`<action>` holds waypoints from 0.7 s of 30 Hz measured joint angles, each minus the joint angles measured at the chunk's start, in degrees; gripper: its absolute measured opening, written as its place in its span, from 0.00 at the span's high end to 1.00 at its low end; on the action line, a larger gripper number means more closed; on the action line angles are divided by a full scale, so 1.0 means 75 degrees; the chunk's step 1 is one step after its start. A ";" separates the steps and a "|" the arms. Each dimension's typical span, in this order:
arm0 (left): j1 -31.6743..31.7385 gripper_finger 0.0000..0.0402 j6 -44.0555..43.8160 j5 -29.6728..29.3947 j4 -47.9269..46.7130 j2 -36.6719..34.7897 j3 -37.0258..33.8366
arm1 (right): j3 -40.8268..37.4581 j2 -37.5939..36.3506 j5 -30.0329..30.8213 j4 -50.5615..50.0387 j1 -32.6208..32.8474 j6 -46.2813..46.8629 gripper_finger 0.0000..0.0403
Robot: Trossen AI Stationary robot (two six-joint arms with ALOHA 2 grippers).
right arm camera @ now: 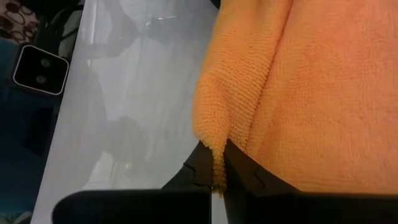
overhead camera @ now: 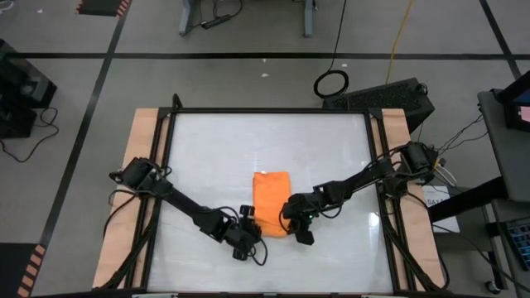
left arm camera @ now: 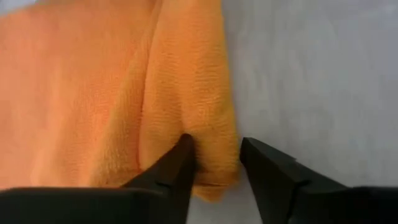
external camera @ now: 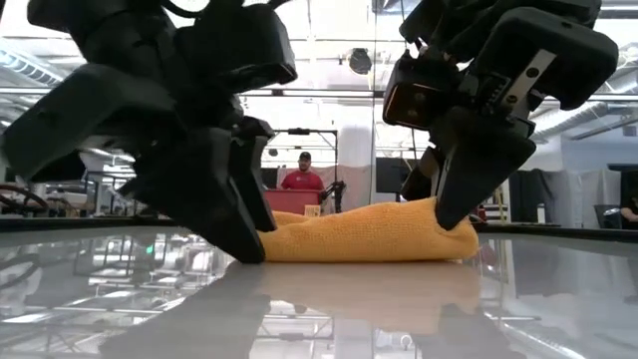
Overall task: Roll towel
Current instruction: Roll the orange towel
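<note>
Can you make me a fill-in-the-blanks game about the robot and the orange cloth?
1. The towel on the white table is the colour ____.
2. The right gripper is pinching the towel's ____.
3. The left gripper has a fold of towel ____ its two fingers.
4. In the low view, a person far behind the table wears a ____ shirt.

Missing words: orange; edge; between; red

a white sign with small print on it, at the right in the high view
</note>
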 joint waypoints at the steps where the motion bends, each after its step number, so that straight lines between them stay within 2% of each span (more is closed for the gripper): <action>1: 0.0036 0.69 -0.0110 0.0068 0.0005 0.0003 0.0000 | 0.0003 0.0000 -0.0003 0.0000 0.0000 0.0054 0.99; 5: 0.0158 0.93 -0.0291 0.0392 0.0049 -0.0003 -0.0003 | 0.0003 -0.0003 -0.0220 -0.0002 -0.0005 0.0278 0.99; 6: 0.0178 0.96 -0.0402 0.0490 0.0035 -0.0014 -0.0003 | 0.0003 -0.0003 -0.0316 0.0005 -0.0016 0.0375 0.99; 9: 0.0270 0.96 -0.0747 0.0735 0.0048 -0.0016 -0.0010 | 0.0006 -0.0021 -0.0397 -0.0008 -0.0044 0.0530 0.94; 16: 0.0743 0.98 -0.1344 0.3113 0.0546 -0.0005 -0.0015 | 0.0006 -0.0757 -0.0102 -0.0352 -0.0034 0.0036 0.63; 18: 0.0842 0.98 -0.1509 0.3523 0.0760 0.0002 -0.0020 | 0.0006 -0.1064 0.0029 -0.0558 0.0005 -0.0300 0.55; 21: 0.0998 0.98 -0.1774 0.3898 0.0985 0.0014 -0.0033 | 0.0005 -0.1474 0.0505 -0.0930 0.0177 -0.0816 0.50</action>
